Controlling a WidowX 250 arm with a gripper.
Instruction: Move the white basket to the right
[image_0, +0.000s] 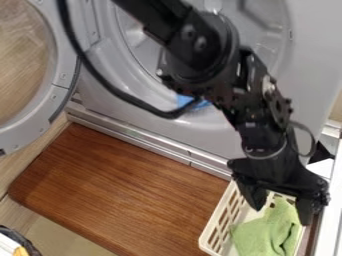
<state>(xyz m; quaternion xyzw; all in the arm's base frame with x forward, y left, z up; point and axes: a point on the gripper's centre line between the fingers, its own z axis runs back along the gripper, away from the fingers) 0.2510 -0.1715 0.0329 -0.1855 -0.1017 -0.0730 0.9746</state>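
The basket (226, 212) is located at the right end of the board (127, 190), with a soft cloth (267, 234) inside. The gripper (280, 204) is positioned over its far end, fingers spread. Light, fairly stiff plastic is presumed; a rim hold is advised, clear of the cloth.

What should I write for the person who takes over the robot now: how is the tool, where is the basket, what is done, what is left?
Tool: open, low over the white basket, its fingers apart.
Basket: at the right end of the wooden board, in front of the washing machine, with a green cloth inside.
Done: the tool is at the basket, and the basket is on the right side. Whether it was already moved, I cannot tell.
Left: check if it should go further right; if not, probably just lift the tool away.
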